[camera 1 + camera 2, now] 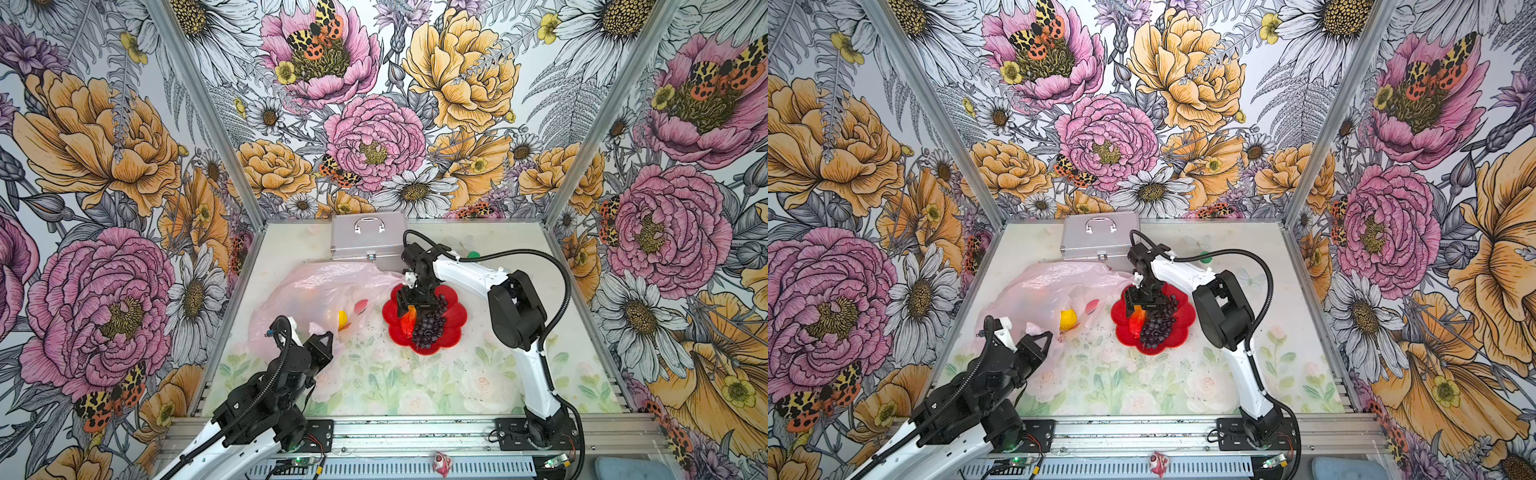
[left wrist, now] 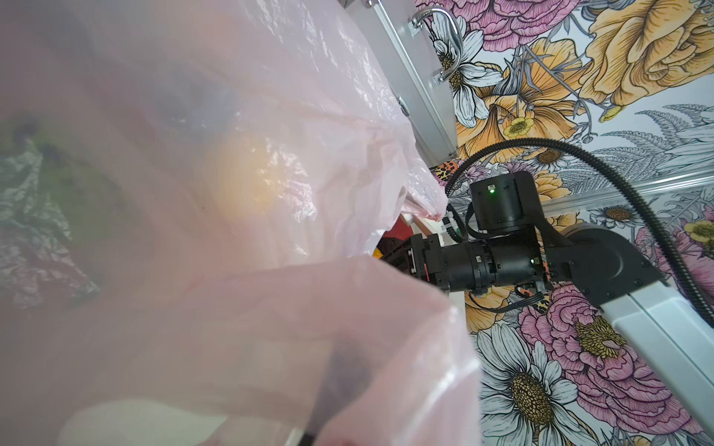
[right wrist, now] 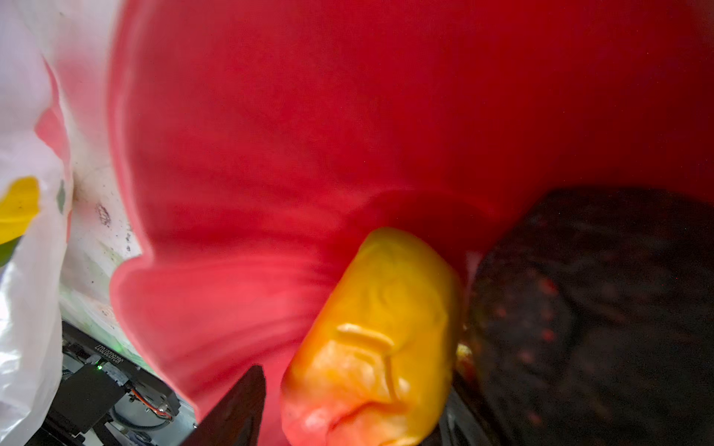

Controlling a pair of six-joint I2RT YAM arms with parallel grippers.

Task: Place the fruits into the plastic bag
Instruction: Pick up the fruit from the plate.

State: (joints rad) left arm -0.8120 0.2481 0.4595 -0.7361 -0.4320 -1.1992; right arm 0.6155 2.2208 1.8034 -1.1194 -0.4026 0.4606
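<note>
The pale pink plastic bag (image 1: 316, 291) (image 1: 1050, 286) lies crumpled at the left of the table, its mouth facing the red plate (image 1: 455, 320) (image 1: 1185, 320). A yellow fruit (image 1: 342, 318) (image 1: 1068, 319) sits in the mouth. My left gripper (image 1: 328, 336) (image 1: 1048, 334) is shut on the bag's near edge; plastic (image 2: 270, 116) drapes over its finger. On the plate lie a red-yellow oblong fruit (image 1: 409, 322) (image 3: 378, 340) and a purple grape bunch (image 1: 430, 326) (image 3: 599, 309). My right gripper (image 1: 415, 307) (image 3: 351, 401) is down over the plate, open, with the oblong fruit between its jaws. Red plate shows between one finger (image 3: 235, 409) and the fruit.
A silver metal case (image 1: 368, 241) (image 2: 405, 77) stands at the back, just behind the bag. A small green object (image 1: 473, 254) lies behind the right arm. Flowered walls close three sides. A small pink item (image 1: 441, 463) rests on the front rail.
</note>
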